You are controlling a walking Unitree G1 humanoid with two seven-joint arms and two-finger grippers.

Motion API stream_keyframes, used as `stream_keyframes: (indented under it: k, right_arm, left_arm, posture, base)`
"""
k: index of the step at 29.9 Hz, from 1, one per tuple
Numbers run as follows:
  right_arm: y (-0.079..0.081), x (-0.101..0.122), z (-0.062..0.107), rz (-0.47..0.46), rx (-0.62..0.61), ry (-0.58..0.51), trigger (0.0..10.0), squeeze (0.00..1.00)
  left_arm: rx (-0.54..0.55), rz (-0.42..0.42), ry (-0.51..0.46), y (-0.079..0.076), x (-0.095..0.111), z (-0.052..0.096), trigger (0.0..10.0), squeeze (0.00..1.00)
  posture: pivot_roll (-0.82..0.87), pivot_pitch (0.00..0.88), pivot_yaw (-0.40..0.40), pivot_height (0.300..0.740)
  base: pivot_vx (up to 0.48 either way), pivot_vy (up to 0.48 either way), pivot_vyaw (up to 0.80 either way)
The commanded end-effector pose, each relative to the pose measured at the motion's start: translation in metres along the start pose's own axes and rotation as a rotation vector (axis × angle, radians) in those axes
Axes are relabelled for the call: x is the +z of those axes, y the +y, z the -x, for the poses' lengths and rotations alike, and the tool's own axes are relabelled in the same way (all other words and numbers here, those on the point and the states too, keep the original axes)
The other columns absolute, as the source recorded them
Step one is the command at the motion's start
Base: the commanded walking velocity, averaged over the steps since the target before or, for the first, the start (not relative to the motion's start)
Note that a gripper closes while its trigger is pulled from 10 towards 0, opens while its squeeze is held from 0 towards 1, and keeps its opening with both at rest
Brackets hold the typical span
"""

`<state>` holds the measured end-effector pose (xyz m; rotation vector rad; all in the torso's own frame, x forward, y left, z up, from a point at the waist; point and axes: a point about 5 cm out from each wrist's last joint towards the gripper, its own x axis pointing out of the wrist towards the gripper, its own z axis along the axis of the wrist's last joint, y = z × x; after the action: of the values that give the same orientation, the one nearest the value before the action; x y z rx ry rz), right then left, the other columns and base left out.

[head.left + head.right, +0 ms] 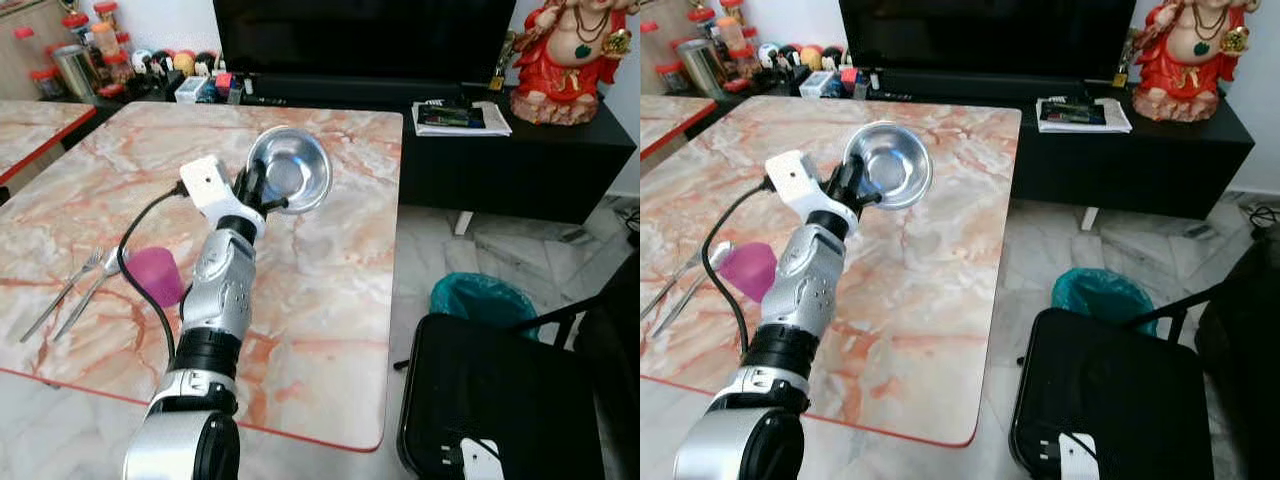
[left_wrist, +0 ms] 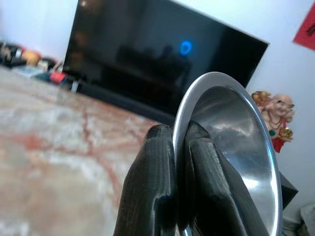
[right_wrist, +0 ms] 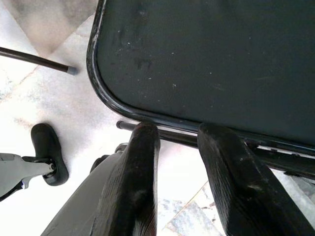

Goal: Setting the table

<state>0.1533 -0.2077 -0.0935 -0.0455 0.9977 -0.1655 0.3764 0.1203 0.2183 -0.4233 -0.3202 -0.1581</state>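
The left hand [image 1: 262,192] pinches the steel bowl's [image 1: 292,168] rim above the marble table [image 1: 330,300]; no legible writing.

A fork and a spoon lie left of the cup [image 1: 155,275] on the table [image 1: 330,280].

Left gripper [image 1: 852,186] holds a steel bowl [image 1: 890,166] (tilted) above the marble table [image 1: 930,300].

The table [image 1: 330,290] was cream marble veined in salmon-orange, edged with a thin red line — on it lay a magenta cup [image 1: 155,275] and a silvery fork and spoon. The bowl [image 1: 292,168] was shiny steel, the left gripper [image 2: 181,147] black, the bin [image 1: 480,298] teal, the chair seat [image 3: 206,59] black, the figurine [image 1: 570,55] red and gold.
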Motion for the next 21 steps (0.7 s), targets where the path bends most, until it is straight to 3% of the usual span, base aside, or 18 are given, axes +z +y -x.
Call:
stream_keyframes:
  k: [1,17,21]
  right_arm:
    - [0.0009,-0.0019,0.0004,-0.017,-0.004,0.003,10.0,0.00]
    - [0.0010,-0.0025,0.0005,-0.033,-0.019,0.004,10.0,0.00]
    - [0.0004,-0.0044,0.0007,-0.082,-0.051,0.018,10.0,0.00]
  left_arm:
    - [-0.025,-0.032,-0.045,-0.0027,0.0093,-0.0014,10.0,0.00]
    - [-0.046,-0.061,-0.063,-0.0102,0.0139,-0.0006,10.0,0.00]
    - [-0.050,-0.062,-0.072,-0.0112,0.0178,-0.0003,10.0,0.00]
  posture:
    - [-0.09,0.000,0.049,0.740]
    - [-0.08,0.000,0.050,0.740]
    - [-0.08,0.000,0.053,0.740]
  base:
    - [0.000,0.000,0.00]
    - [0.000,0.000,0.00]
    - [0.000,0.000,0.00]
